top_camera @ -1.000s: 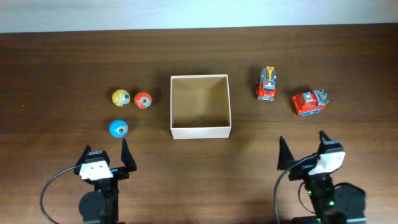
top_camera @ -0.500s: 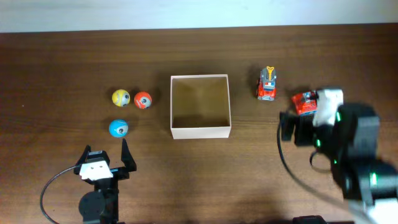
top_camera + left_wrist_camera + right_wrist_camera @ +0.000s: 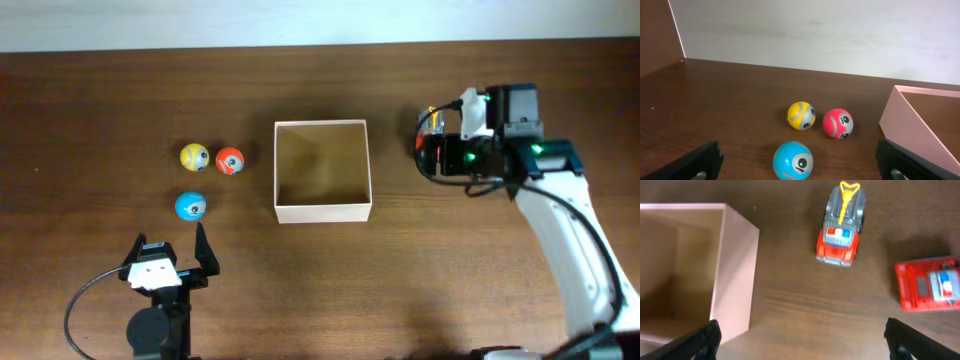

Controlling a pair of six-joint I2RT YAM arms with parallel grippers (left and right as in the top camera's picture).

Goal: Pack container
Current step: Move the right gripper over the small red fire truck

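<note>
My left arm (image 3: pixel 155 320) sits folded back and low. The left jaws point forward and are spread wide, with a fingertip (image 3: pixel 702 160) at each lower corner of my wrist view. My right arm (image 3: pixel 565 235) stretches far forward with its wrist (image 3: pixel 500 140) turned inward. The right jaws face down, spread wide, gripping nothing.

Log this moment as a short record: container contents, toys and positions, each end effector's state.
container: centre of table, nothing inside
balls: yellow ball, red ball, blue ball, on table left of container
trucks: fire truck, red truck, on table right of container
left end effector: open, empty, near blue ball
right end effector: open, empty, above the trucks
</note>
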